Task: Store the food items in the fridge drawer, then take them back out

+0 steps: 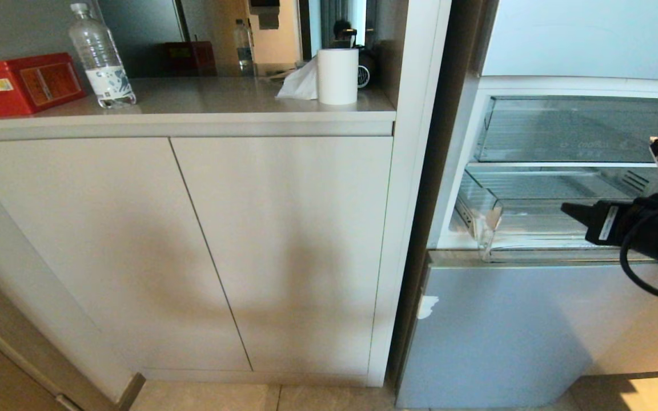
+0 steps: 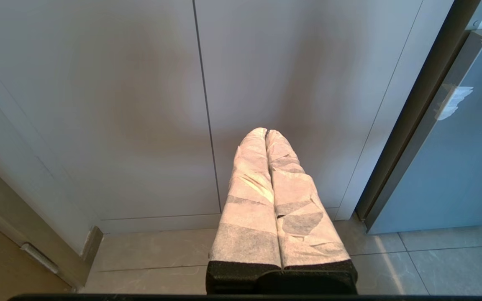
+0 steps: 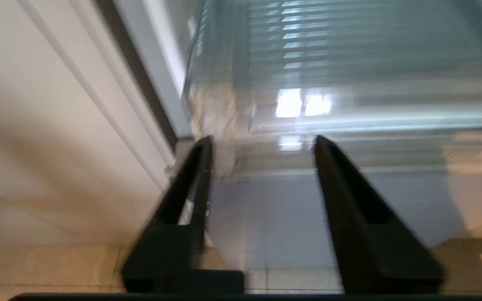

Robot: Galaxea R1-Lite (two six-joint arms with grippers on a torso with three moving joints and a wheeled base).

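The fridge (image 1: 512, 337) compartment is seen open at the front, with the fridge drawer (image 1: 534, 228) drawn out past the lower door panel. Access from above the drawer is open (the upper clear bin (image 1: 569, 131) is set back behind it). The left side is closed off by the beige cabinet (image 1: 192, 245). The right gripper (image 3: 262, 142), jaws apart, is held in free air before the drawer's front lip.

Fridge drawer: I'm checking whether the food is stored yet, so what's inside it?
The fridge drawer shows only its bare ribbed floor; no food visible. The right gripper and arm hide its right part.
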